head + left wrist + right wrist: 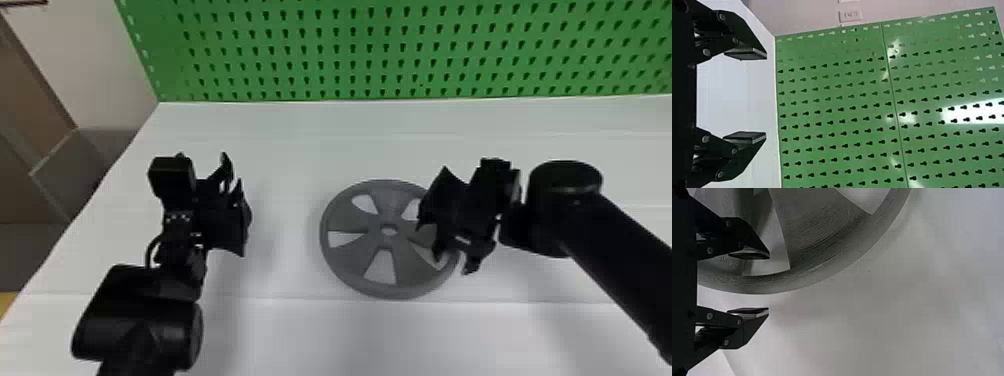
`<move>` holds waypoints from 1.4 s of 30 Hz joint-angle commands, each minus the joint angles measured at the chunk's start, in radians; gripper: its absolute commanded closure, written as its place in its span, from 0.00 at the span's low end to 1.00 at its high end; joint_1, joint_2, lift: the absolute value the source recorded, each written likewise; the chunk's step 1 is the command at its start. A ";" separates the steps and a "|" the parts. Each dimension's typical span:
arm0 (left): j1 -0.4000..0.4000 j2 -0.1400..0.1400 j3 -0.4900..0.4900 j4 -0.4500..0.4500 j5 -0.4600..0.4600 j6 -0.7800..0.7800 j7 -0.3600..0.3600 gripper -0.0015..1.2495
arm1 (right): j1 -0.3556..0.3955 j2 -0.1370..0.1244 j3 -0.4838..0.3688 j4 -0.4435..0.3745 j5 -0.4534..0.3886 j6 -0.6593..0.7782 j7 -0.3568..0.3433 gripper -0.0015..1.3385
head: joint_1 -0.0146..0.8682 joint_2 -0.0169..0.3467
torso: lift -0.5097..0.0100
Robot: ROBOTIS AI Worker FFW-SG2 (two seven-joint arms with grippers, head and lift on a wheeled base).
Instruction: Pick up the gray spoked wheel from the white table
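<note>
Gray wheel [345,220] lies flat on the white counter [300,140], approx. mid-counter btwn the 2 claws, much nearer the R claw [452,265]. R claw is at the wheel's near R side, fingers apart, w/ the rim [390,292] passing btwn them as seen from the R wrist cam: 1 finger is over a cutout [775,266] btwn spokes, the other is outside the rim, over bare counter. Not clamped on anything; can't tell if either finger touches the wheel (they sit low, down near the counter, tbh).

L claw [232,172] is over the L part of the counter, well apart from the wheel, fingers spread wide w/ nothing btwn them. It faces the green pegboard [345,21], acc. to the L wrist cam.

L arm [145,320] comes in from the bottom edge of the head view, R arm [620,250] from the R edge. Pegboard stands upright along the counter's far edge; pale wall [90,60] is beyond the counter's L side.
</note>
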 commanded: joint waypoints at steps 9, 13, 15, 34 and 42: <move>-0.001 0.000 -0.006 0.000 -0.001 0.014 0.000 0.42 | -0.005 0.000 0.004 0.003 -0.004 0.006 0.000 0.52 | 0.90 0.35 | 0.85; -0.003 0.000 -0.006 0.000 -0.001 0.015 0.000 0.42 | -0.006 -0.002 0.002 0.011 -0.018 0.003 0.002 0.54 | 0.90 0.35 | 0.85; -0.003 0.000 -0.006 0.000 0.000 0.015 0.000 0.42 | -0.006 -0.002 0.002 0.012 -0.017 0.003 0.005 0.55 | 0.90 0.35 | 0.85; -0.006 0.000 -0.007 0.000 -0.001 0.020 0.000 0.42 | -0.020 -0.006 -0.009 0.019 0.065 0.050 0.021 0.84 | 0.90 0.35 | 0.85; -0.006 0.000 -0.009 0.000 -0.001 0.023 0.000 0.42 | -0.024 -0.005 -0.007 0.019 0.056 0.066 0.021 0.84 | 0.90 0.35 | 0.85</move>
